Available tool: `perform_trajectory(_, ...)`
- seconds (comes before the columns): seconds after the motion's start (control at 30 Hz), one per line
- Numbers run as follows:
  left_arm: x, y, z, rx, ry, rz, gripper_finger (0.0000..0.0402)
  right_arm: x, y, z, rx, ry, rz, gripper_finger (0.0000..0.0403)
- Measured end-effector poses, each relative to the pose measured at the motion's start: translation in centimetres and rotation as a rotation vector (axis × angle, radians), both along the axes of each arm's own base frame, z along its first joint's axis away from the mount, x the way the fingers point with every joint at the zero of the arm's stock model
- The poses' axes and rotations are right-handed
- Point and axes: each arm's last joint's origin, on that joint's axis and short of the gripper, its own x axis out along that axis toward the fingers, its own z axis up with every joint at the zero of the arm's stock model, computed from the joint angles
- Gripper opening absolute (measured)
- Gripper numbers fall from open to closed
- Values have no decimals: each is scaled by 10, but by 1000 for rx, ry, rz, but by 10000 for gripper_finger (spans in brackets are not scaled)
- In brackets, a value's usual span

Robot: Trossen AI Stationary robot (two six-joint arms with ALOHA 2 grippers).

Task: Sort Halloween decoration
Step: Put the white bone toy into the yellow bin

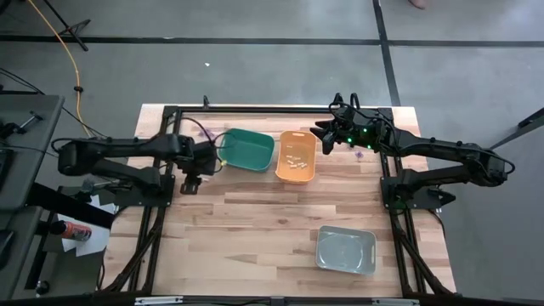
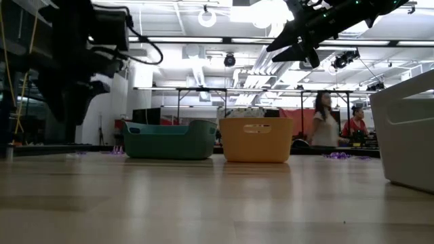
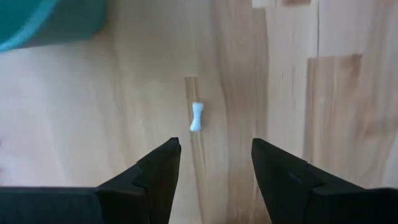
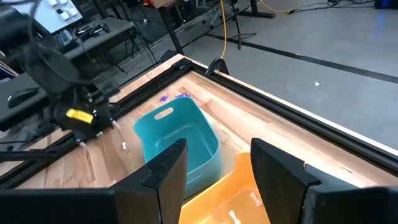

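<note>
Fingers of left wrist view stand apart above a white, perhaps bone-shaped, trinket, a small pale speck overhead.

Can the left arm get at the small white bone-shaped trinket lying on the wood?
Probably yes. The white trinket lies alone on bare wood just ahead of the left gripper, whose jaws stand open; the green bin sits off to one side.

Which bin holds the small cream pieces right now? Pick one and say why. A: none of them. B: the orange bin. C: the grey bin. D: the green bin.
B: from above, the orange bin has small cream pieces scattered on its floor, while the green bin and the grey bin show none.
</note>
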Motion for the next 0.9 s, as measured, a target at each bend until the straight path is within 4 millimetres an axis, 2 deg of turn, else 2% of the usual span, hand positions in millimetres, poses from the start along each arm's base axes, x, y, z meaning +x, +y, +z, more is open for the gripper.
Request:
perform_trajectory(0.37, 25, 6, -34, -17, 77, -35, 187, 0, 0, 0, -9, 4, 3, 171)
perform_trajectory(0.63, 29, 7, -54, -44, 178, -32, 186, 0, 0, 0, -8, 4, 3, 171)
perform_trajectory(0.9, 25, 7, -72, -20, 232, -40, 186, 0, 0, 0, -8, 5, 3, 171)
